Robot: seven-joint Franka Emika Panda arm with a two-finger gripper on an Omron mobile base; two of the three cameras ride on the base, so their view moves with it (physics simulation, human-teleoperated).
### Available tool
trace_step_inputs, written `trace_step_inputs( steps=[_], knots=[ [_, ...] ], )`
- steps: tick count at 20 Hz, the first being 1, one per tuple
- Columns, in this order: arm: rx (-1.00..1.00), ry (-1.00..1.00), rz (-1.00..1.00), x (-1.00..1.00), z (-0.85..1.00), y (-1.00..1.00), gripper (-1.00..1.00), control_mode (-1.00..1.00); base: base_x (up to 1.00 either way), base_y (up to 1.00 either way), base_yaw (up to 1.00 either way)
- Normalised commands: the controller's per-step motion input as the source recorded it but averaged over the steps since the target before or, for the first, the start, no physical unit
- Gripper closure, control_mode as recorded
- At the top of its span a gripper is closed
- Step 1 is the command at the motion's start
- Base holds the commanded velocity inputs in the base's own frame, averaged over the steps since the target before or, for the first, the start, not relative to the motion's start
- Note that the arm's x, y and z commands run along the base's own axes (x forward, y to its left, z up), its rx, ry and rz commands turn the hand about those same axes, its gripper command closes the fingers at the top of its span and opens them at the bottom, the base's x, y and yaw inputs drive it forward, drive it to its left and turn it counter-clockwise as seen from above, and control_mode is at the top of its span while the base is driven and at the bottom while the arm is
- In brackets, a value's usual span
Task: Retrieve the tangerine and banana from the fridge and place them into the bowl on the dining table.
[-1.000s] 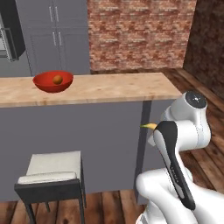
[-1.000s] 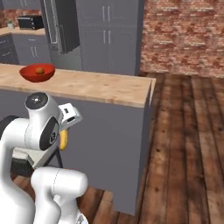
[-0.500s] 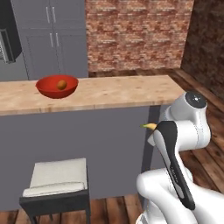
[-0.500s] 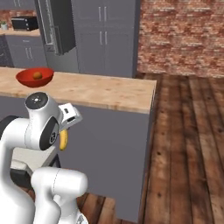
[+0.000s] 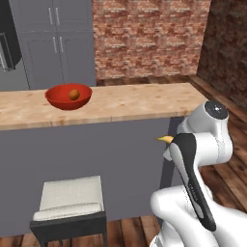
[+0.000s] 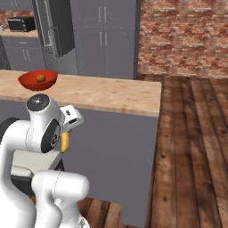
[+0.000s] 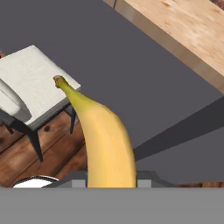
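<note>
The banana was pinched between the jaws of the gripper, held low beside the arm and well below the desk top, its stem pointing toward a white-cushioned stool. The tangerine already lay in the red bowl on the dining table, so 1 of the 2 fruits looked delivered and the carry of the 2nd was in hand. The next move likely called for raising the banana above the desk edge, reaching across to the bowl well to the left, and releasing it over the rim. The desk was light wood over a plain grey base; grey cabinets, a brick wall and the dark fridge stood behind, over a plank floor.
</note>
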Motion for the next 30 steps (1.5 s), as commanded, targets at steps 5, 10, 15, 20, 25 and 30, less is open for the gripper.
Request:
trace_step_inputs(
  steps=[5, 10, 15, 20, 25, 30],
  knots=[
    [0.0, 0.0, 0.0, 0.0, 0.0, 0.0, 1.0, 1.0, 0.34, 0.37, -0.05],
    [0.0, 0.0, 0.0, 0.0, 0.0, 0.0, 1.0, 1.0, 0.4, 0.3, -0.03],
    [0.0, 0.0, 0.0, 0.0, 0.0, 0.0, 1.0, 1.0, 0.3, 0.26, -0.01],
    [-0.05, 0.06, 0.0, 0.07, 0.27, 0.21, 1.0, -1.0, 0.04, 0.06, 0.0],
    [-0.02, 0.0, 0.03, 0.0, 0.62, 0.17, 1.0, -1.0, 0.0, 0.0, 0.0],
    [0.0, -0.04, 0.07, 0.0, 0.87, 0.03, 1.0, -1.0, 0.0, 0.0, 0.0]
  ],
)
